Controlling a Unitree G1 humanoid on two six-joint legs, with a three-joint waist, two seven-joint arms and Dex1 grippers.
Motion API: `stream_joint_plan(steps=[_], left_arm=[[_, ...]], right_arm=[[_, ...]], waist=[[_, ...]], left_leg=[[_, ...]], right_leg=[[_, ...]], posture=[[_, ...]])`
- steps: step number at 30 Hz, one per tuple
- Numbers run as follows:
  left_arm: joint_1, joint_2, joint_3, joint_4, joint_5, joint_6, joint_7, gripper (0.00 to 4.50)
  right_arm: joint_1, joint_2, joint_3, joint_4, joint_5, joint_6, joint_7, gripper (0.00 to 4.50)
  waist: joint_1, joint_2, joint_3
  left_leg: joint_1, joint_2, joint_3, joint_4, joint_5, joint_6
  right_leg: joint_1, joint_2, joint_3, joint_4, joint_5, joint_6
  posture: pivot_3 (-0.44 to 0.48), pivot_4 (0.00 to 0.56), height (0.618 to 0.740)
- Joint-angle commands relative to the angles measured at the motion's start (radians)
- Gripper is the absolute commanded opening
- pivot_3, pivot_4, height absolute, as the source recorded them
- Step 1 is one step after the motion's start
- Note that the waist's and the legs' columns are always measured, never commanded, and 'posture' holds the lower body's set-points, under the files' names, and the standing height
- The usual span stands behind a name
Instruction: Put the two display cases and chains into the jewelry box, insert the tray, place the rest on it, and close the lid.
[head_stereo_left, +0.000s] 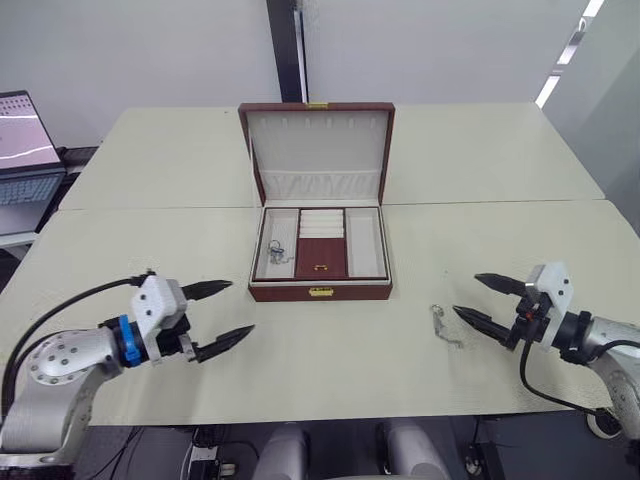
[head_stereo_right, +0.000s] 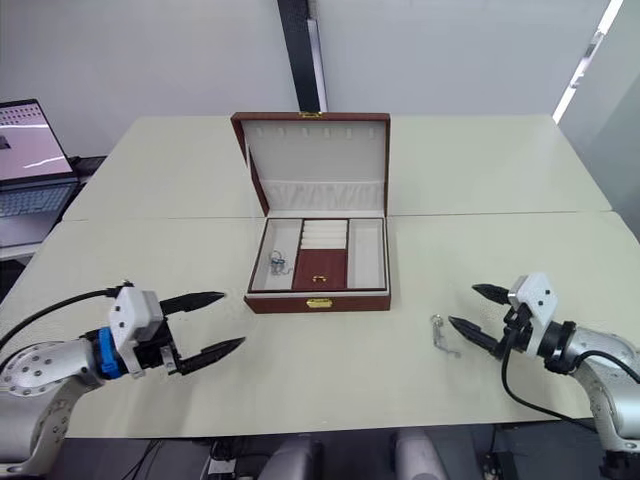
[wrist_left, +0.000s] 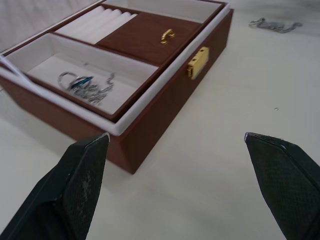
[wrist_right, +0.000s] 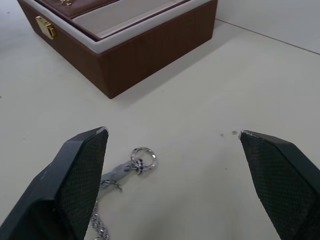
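The jewelry box (head_stereo_left: 320, 291) stands at the table's middle with its lid (head_stereo_left: 318, 150) raised upright. The tray (head_stereo_left: 321, 256) sits inside it, brown panel and gold pull in the centre. A tangle of silver jewellery (wrist_left: 85, 86) lies in the tray's left compartment. One of the chains (head_stereo_left: 444, 325) lies on the table right of the box, just ahead of my right gripper (head_stereo_left: 466, 295), which is open and empty. Left of the box, my left gripper (head_stereo_left: 241, 307) is open and empty too, pointing at the box's front left corner. The display cases are hidden.
A laptop (head_stereo_left: 25, 150) stands off the table's far left. A seam (head_stereo_left: 150, 208) between two tabletops runs across behind the box. The table's front edge (head_stereo_left: 330, 418) lies close below both grippers.
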Motion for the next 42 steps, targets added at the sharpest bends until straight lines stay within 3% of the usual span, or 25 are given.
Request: stream_joint_plan(steps=[1,11,21,24,27,37,39,42], left_arm=[[-0.003,-0.02,-0.084,-0.102,0.006,-0.017,-0.013,4.5],[0.017,-0.047,-0.161,-0.113,0.021,-0.058,-0.027,4.5],[0.043,-0.062,-0.186,-0.086,0.037,-0.107,-0.035,4.5],[0.049,-0.072,-0.193,-0.071,0.048,-0.124,-0.034,4.5],[0.059,-0.081,-0.196,-0.055,0.055,-0.142,-0.037,4.5],[0.06,-0.099,-0.191,0.02,0.045,-0.209,-0.066,4.5],[0.049,-0.098,-0.189,0.015,0.037,-0.199,-0.066,4.5],[0.038,-0.096,-0.192,0.011,0.04,-0.194,-0.067,4.5]], right_arm=[[0.06,0.032,0.044,-0.092,-0.03,0.0,-0.058,4.45],[0.152,0.114,0.153,-0.139,-0.153,-0.009,-0.214,4.45],[0.145,0.115,0.193,-0.117,-0.206,-0.006,-0.256,4.45],[0.143,0.108,0.199,-0.101,-0.223,-0.007,-0.266,3.79],[0.139,0.101,0.203,-0.088,-0.244,-0.001,-0.275,2.7],[0.136,0.096,0.201,-0.079,-0.25,0.008,-0.282,0.5],[0.136,0.097,0.196,-0.078,-0.246,0.008,-0.282,0.11],[0.136,0.1,0.188,-0.076,-0.236,0.008,-0.281,0.01]], waist=[[0.001,0.0,0.0],[-0.002,0.0,0.0],[-0.001,-0.002,-0.002],[-0.001,-0.003,-0.003],[-0.001,-0.003,-0.003],[0.0,-0.006,-0.005],[0.0,-0.006,-0.005],[0.0,-0.006,-0.006]], left_leg=[[0.0,0.0,0.0,0.0,0.0,0.0],[0.001,0.0,0.0,0.0,0.0,0.0],[0.002,0.0,0.0,0.0,0.0,0.0],[0.002,0.0,0.0,0.0,0.0,0.0],[0.003,0.0,0.0,0.0,0.0,0.0],[0.004,0.0,-0.002,0.0,0.0,0.0],[0.004,0.0,-0.002,0.0,0.0,0.0],[0.004,0.0,-0.002,0.0,0.0,0.0]], right_leg=[[0.0,0.0,0.0,0.0,0.0,0.0],[0.001,0.001,0.001,0.0,0.0,0.0],[0.002,0.001,0.0,0.0,0.0,0.0],[0.002,0.001,0.0,0.0,0.0,0.0],[0.002,0.001,0.0,0.0,0.0,0.0],[0.005,0.001,-0.001,-0.001,0.0,0.0],[0.005,0.001,-0.002,-0.001,0.0,0.0],[0.005,0.001,-0.001,-0.001,0.0,0.0]], posture=[[0.0,0.15,0.74],[0.0,0.15,0.74],[0.0,0.15,0.74],[0.0,0.15,0.74],[0.0,0.15,0.74],[0.0,0.15,0.74],[0.0,0.15,0.74],[0.0,0.15,0.74]])
